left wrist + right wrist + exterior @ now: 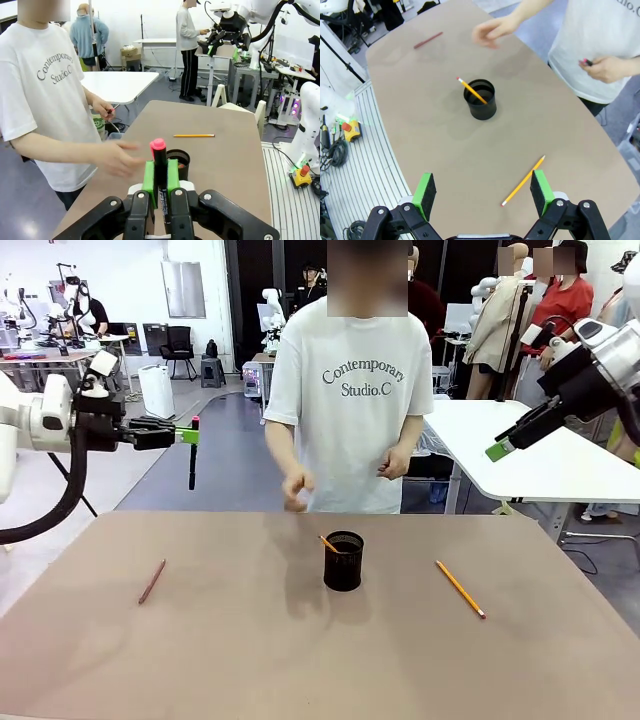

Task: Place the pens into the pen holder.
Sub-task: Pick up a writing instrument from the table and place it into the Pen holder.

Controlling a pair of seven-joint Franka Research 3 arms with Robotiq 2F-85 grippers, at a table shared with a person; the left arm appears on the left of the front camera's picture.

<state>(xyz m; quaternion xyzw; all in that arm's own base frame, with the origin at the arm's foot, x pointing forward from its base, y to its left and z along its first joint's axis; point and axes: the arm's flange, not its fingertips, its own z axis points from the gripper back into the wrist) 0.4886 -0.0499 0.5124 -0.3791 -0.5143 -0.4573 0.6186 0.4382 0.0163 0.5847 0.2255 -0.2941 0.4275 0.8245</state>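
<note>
- Two yellow ones: a leaning pencil (328,543) sits in the holder (343,565), ahead of and below both grippers; a loose pencil (522,181) lies on the table (250,660) beneath the right gripper (482,192), whose jaws stand wide apart, holding nothing
- left gripper (160,180) is clamped on the pen (159,147), upright, red end up, high above the table
- brown pencil (152,581) lies below the left gripper, well apart from the holder
</note>
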